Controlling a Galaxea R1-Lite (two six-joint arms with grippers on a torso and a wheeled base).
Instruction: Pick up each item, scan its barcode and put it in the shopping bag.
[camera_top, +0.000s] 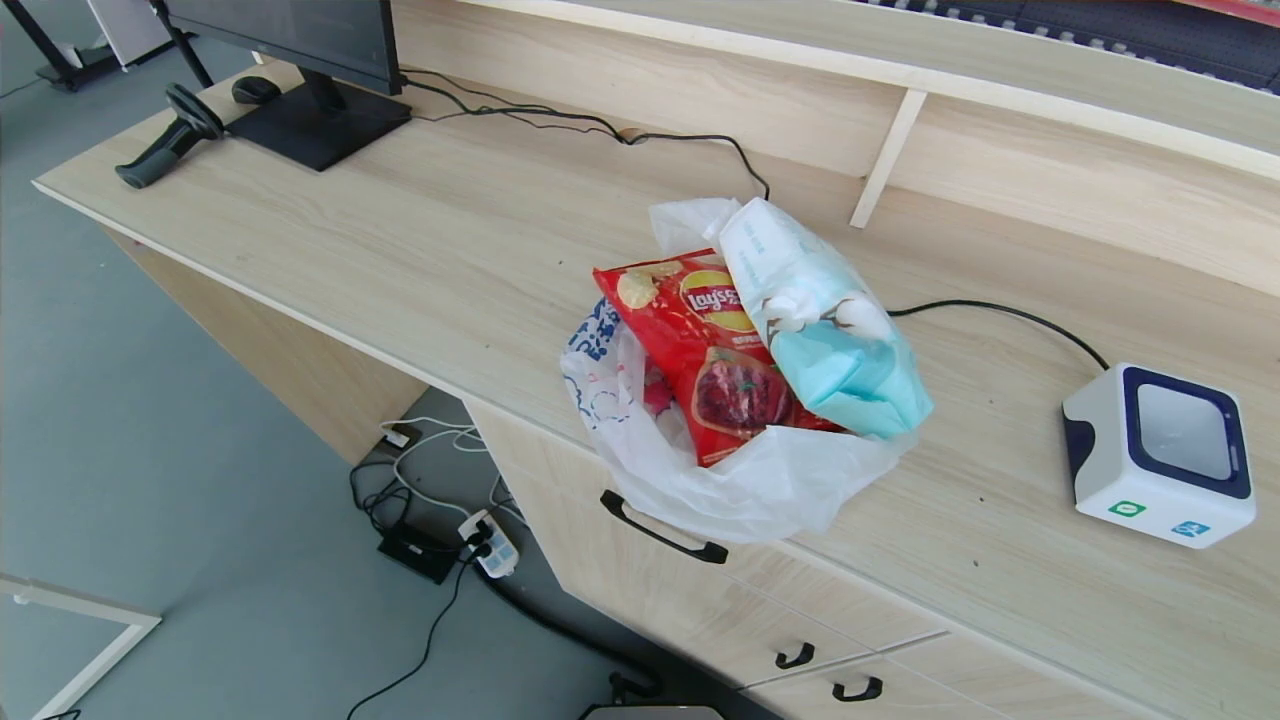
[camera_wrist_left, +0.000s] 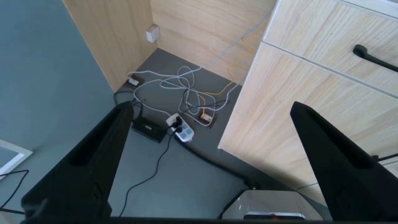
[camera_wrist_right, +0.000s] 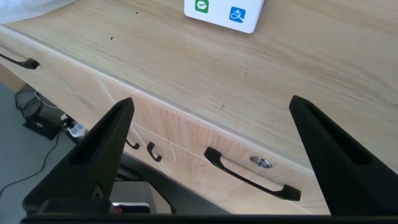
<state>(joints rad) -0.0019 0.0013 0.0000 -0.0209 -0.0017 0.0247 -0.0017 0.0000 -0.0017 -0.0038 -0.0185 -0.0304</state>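
Note:
A white plastic shopping bag (camera_top: 700, 470) sits at the counter's front edge. It holds a red chip packet (camera_top: 715, 350) and a white and teal soft pack (camera_top: 820, 320), both sticking out of its mouth. The white barcode scanner box (camera_top: 1160, 455) with a dark window stands to the right; its lower front (camera_wrist_right: 224, 12) shows in the right wrist view. My left gripper (camera_wrist_left: 208, 162) hangs open above counter height, in front of the drawers, with nothing between its fingers. My right gripper (camera_wrist_right: 211, 155) is open over the counter's front edge, short of the scanner.
A monitor base (camera_top: 310, 115), a handheld scanner gun (camera_top: 165, 145) and a mouse (camera_top: 255, 90) sit at the counter's far left. Cables (camera_top: 1000, 315) run along the counter. Drawer handles (camera_wrist_right: 249, 177) line the front. A power strip and wires (camera_wrist_left: 183, 127) lie on the floor.

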